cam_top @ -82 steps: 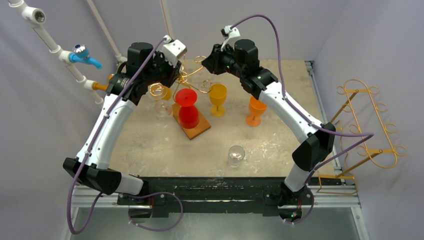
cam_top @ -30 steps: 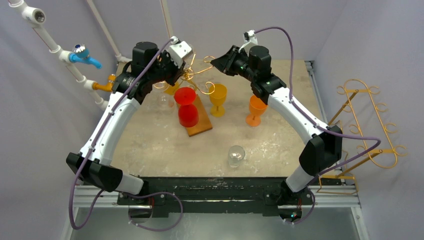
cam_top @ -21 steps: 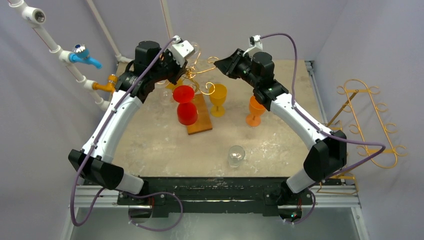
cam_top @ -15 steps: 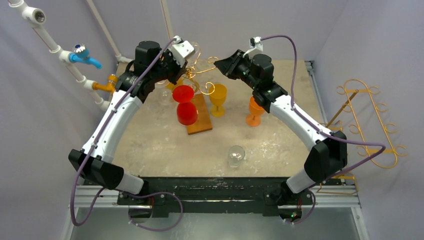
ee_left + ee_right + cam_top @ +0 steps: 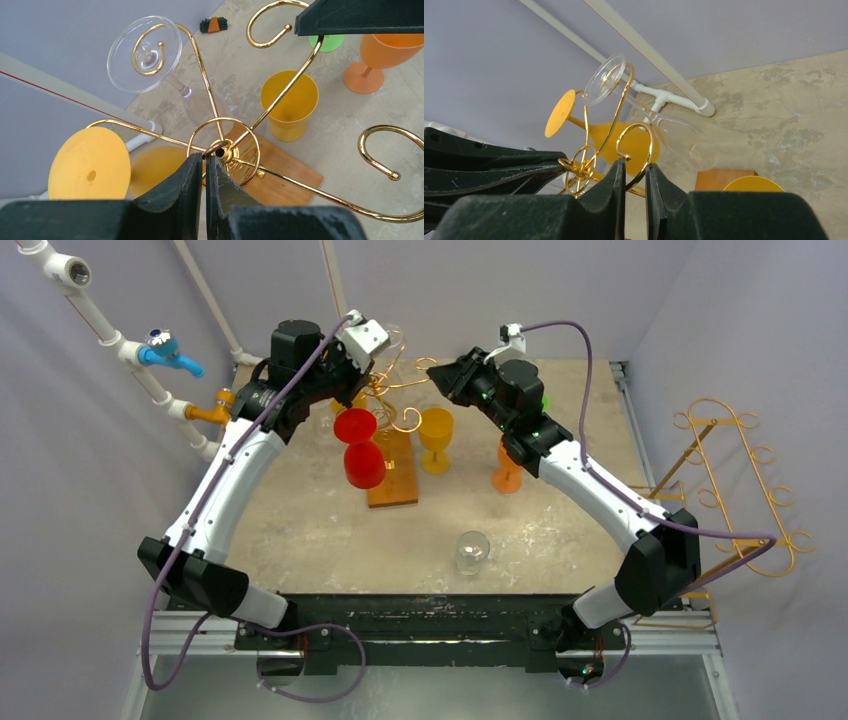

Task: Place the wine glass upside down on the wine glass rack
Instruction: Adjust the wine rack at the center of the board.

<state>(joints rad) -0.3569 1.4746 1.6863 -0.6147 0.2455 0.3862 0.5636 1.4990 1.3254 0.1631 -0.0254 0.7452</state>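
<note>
The gold wire wine glass rack [image 5: 398,390] stands on its wooden base [image 5: 395,485] at the back of the table. My left gripper [image 5: 205,159] is shut on the small ring at the rack's hub [image 5: 227,151]. My right gripper [image 5: 634,165] is shut on one curled hook arm [image 5: 651,145]. A clear wine glass [image 5: 145,55], a yellow one [image 5: 90,162] and a red one [image 5: 360,445] hang upside down from the arms. A loose clear wine glass [image 5: 472,550] rests on the table near the front, away from both grippers.
A yellow glass [image 5: 436,435] and an orange glass [image 5: 510,468] stand upright right of the rack. White pipes with a blue tap [image 5: 165,350] run along the left wall. A second gold rack [image 5: 735,490] lies off the table's right edge.
The rack has turned: the red glass swung to the left and the wooden base shifted with it. The right arm moved slightly down and right with its hook. Both grips are now shut.
</note>
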